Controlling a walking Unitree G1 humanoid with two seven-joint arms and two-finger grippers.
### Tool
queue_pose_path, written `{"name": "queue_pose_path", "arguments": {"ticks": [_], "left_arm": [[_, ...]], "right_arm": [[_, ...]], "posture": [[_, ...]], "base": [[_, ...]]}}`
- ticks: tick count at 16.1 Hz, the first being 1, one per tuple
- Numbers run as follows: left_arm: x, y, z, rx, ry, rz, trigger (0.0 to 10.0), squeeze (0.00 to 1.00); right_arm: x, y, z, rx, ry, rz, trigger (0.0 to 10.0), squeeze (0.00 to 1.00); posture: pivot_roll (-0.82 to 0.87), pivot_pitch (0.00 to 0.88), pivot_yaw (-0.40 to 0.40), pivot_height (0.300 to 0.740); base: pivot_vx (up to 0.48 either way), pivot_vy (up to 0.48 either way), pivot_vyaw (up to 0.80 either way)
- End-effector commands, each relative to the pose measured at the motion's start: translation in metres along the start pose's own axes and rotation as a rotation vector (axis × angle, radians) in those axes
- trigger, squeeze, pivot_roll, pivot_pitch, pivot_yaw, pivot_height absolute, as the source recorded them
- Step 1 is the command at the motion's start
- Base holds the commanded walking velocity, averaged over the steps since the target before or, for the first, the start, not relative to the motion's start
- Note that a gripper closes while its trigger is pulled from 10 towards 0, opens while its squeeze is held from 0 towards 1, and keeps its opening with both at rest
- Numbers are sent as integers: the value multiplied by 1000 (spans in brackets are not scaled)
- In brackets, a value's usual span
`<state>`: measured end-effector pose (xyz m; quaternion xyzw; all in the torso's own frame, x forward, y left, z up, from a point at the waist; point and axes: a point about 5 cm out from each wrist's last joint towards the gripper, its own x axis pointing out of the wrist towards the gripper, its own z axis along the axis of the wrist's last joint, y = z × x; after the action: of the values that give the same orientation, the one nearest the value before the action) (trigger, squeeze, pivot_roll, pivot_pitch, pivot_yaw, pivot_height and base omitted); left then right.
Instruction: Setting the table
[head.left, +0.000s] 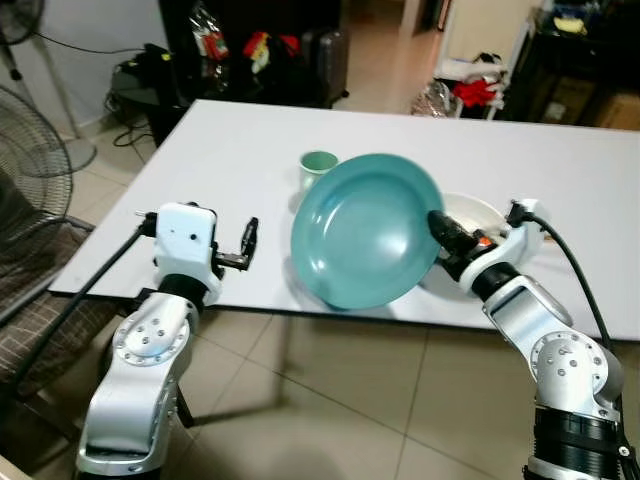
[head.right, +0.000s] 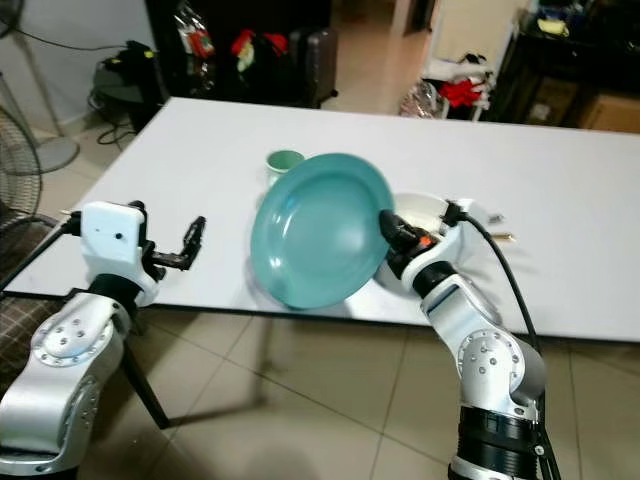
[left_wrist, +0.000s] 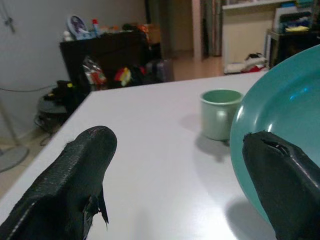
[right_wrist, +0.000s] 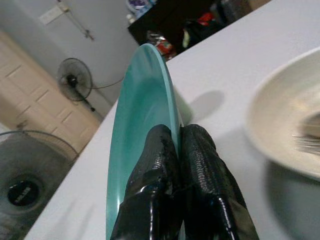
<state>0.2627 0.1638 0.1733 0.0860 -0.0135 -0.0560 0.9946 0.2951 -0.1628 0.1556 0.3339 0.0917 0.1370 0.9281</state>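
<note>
My right gripper (head.left: 437, 226) is shut on the right rim of a large teal plate (head.left: 365, 230), which it holds tilted up on edge over the near side of the white table (head.left: 230, 150). In the right wrist view both black fingers (right_wrist: 197, 165) pinch the plate's thin rim (right_wrist: 167, 95). A pale green cup (head.left: 318, 167) stands upright on the table just behind the plate. My left gripper (head.left: 250, 242) hovers open at the table's near edge, left of the plate, with nothing between its fingers.
A white bowl (head.left: 480, 212) with cutlery in it sits on the table behind my right gripper. A standing fan (head.left: 30, 150) and a chair are to my left. Dark shelving with clutter (head.left: 250, 45) stands beyond the table.
</note>
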Motion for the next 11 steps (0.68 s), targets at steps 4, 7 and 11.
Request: {"name": "queue_pose_path", "arguments": {"ticks": [4,7,11], "left_arm": [[1,5,2,7,-4,13,10000,0],[1,4,3,7,-4,9,10000,0],[0,2,2,36,-1,-55,10000,0]], "right_arm": [[5,17,1,-3,-1,79,10000,0],[4,17,1,-1,5,82,10000,0],[5,15,-3,21,35,67,10000,0]], "posture": [[-25,0,-19,740],[-26,0,-19,740],[-23,0,-20,740]], "base": [[330,0,0],[333,0,0],[0,0,0]]}}
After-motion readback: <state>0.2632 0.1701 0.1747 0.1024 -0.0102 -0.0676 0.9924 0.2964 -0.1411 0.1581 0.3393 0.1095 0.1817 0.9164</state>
